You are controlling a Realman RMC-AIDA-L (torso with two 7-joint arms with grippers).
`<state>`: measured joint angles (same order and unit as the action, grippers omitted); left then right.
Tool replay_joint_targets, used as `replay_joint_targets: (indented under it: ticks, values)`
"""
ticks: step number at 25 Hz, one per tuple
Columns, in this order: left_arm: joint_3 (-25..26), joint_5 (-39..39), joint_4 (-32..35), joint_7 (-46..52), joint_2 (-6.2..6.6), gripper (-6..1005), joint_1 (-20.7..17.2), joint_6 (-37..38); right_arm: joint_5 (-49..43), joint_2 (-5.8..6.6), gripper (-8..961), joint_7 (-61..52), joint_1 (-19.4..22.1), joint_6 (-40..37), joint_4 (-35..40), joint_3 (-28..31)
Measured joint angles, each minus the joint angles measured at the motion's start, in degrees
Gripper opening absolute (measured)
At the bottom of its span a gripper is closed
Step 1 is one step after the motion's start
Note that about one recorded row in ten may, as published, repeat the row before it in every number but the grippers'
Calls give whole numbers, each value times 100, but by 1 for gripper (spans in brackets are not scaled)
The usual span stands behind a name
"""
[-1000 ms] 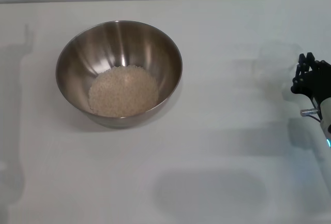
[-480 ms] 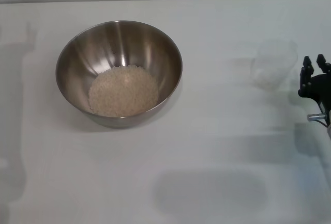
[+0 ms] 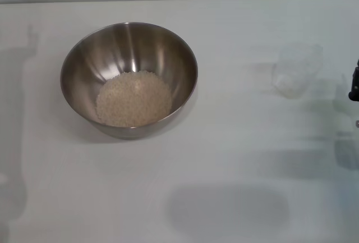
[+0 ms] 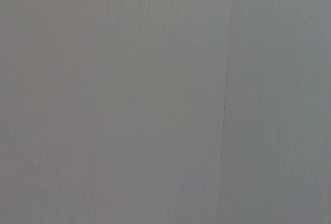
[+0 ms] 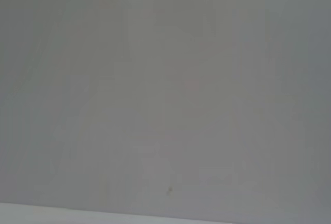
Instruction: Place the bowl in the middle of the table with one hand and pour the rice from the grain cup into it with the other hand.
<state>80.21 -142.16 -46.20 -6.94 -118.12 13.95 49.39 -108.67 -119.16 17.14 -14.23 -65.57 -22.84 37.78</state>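
Observation:
The steel bowl (image 3: 129, 77) stands on the white table (image 3: 235, 159), left of the middle in the head view. A mound of rice (image 3: 133, 99) lies in its bottom. The translucent grain cup (image 3: 295, 70) stands upright on the table at the right, apart from the bowl, with a few grains at its base. Only a dark sliver of my right gripper (image 3: 355, 86) shows at the right edge, right of the cup and clear of it. My left gripper is out of view. Both wrist views show only plain pale surface.
Soft arm shadows fall on the table at the far left and along the right and front. A thin dark seam (image 4: 224, 105) runs through the surface in the left wrist view.
My right gripper has drawn away to the right from the cup, going from well in view to almost off the frame's edge. The cup stays standing where it was; the bowl has not moved.

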Motion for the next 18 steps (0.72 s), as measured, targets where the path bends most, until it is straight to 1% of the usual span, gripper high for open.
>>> replay_joint_targets:
  ticks: [5, 8, 9, 10, 11, 15, 18]
  values:
    - [6, -11, -4, 0, 0, 758, -19, 0, 20, 13, 230, 18, 3, -38, 23, 233]
    - [8, -24, -4, 4, 0, 758, -46, -2, 39, -18, 231, 91, 115, -419, -62, 442]
    - [6, -24, -4, 10, 0, 758, -59, -3, 38, -8, 292, 255, 249, -710, -284, 445]
    - [6, -24, -4, 20, 0, 758, -70, -3, 38, -8, 352, 255, 249, -710, -284, 445]
    - [6, -24, -4, 30, 0, 758, -82, -4, 38, 12, 413, 430, 340, -797, -466, 483]
    - [10, -23, -4, 50, -1, 758, -103, -8, 79, 37, 583, 1007, 571, -778, -1020, 765]
    - [11, -23, -3, 50, 0, 758, -103, -10, 103, 29, 583, 1077, 638, -749, -1112, 821]
